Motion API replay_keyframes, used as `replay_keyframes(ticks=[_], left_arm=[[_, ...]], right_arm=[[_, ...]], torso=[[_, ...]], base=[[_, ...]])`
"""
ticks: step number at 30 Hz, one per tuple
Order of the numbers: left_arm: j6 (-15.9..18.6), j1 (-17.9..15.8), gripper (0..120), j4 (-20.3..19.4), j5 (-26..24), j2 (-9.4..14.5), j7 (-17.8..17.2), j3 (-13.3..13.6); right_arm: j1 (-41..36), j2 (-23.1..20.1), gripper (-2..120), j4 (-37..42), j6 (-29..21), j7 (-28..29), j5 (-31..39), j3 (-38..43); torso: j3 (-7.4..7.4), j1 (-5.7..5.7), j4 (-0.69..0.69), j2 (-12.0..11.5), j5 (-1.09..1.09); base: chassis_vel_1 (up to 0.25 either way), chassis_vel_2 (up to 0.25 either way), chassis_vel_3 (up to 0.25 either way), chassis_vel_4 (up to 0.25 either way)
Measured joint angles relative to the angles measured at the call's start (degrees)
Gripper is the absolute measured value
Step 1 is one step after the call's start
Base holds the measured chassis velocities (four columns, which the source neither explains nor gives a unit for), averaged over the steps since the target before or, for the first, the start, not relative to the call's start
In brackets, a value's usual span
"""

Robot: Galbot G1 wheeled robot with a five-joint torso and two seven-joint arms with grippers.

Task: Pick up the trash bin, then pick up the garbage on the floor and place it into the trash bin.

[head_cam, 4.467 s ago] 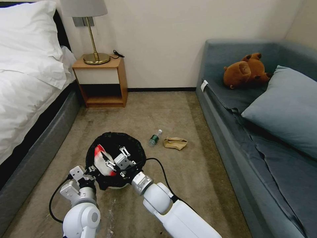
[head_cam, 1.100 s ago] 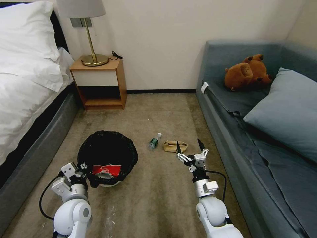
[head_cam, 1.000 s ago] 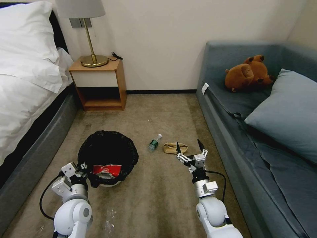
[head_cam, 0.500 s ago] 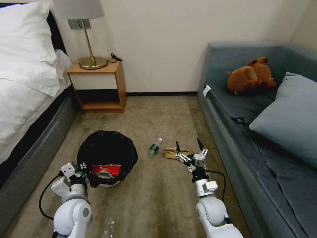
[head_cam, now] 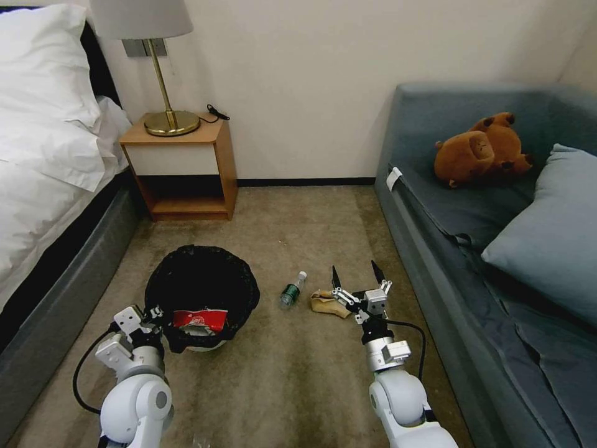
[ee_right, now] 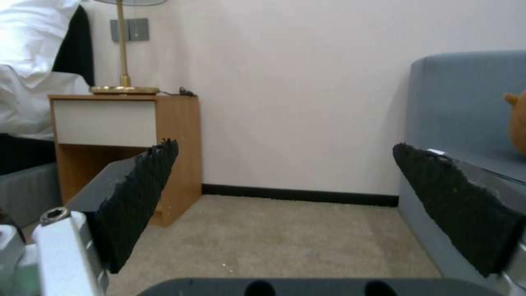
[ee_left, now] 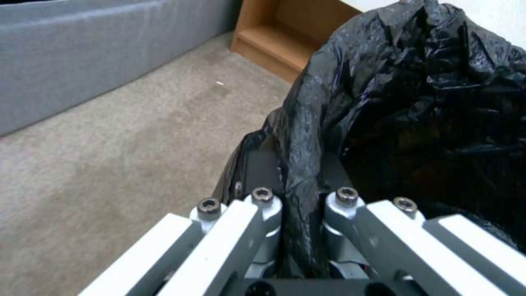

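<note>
Trash bin [head_cam: 202,292] held at its near rim by the left gripper [head_cam: 152,316], lower left of the head frame.

The left gripper's fingers [ee_left: 241,222] are clamped on the black bag folded over the rim; a red-and-white wrapper [head_cam: 200,320] lies inside. At lower centre, the right gripper [head_cam: 357,277] hovers with fingers [ee_right: 139,193] spread wide, well above and to the right of the brown paper bag [head_cam: 326,302] on the carpet [head_cam: 292,373]. The green bottle [head_cam: 291,290] lies between bin and bag.
</note>
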Motion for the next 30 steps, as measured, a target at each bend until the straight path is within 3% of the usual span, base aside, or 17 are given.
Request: replay_keyframes(ticks=[30], left_arm=[[-0.3,0.8,4,-0.1,-0.2,0.0,0.2,-0.2]], right_arm=[[0.7,-0.7,98,-0.3,0.2,-0.7,0.0,-0.6]], torso=[[0.0,0.0,0.0,0.0,0.0]], base=[[-0.088,0.087,0.092,-0.096]])
